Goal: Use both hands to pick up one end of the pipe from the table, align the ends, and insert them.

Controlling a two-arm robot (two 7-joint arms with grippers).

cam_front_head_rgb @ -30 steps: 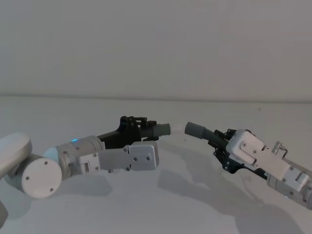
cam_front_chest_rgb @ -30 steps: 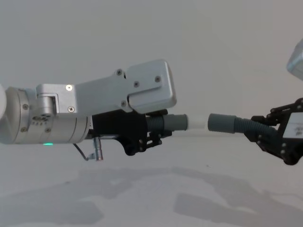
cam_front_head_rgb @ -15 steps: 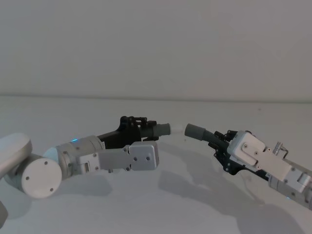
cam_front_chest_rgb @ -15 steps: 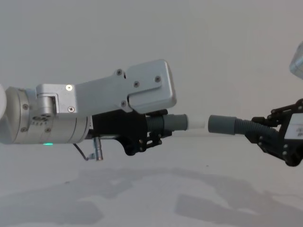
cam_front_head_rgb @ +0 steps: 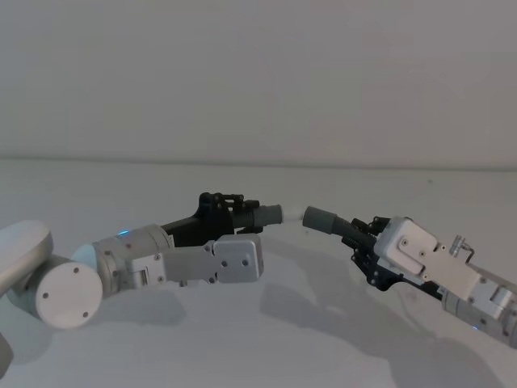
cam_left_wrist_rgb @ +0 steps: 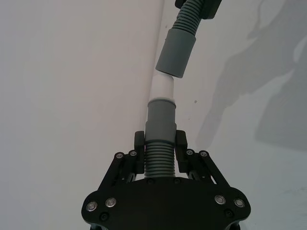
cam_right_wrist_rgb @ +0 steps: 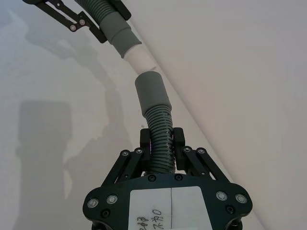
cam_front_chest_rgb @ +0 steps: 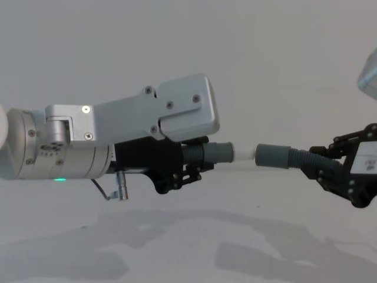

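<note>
Facing tip-to-cuff over the table (cam_front_head_rgb: 242, 339), both claw-held pipe pieces (cam_front_chest_rgb: 215, 153) nearly meet.

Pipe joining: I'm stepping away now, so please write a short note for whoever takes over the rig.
Left gripper is shut on the shorter piece, whitish tip pointing at the other arm.
Right gripper is shut on the longer piece, wide cuff forward.
Done: both pieces lifted off the table, ends roughly lined up, tip right at the cuff mouth.
Left: seat the tip fully; whether it has entered at all is unclear.
</note>
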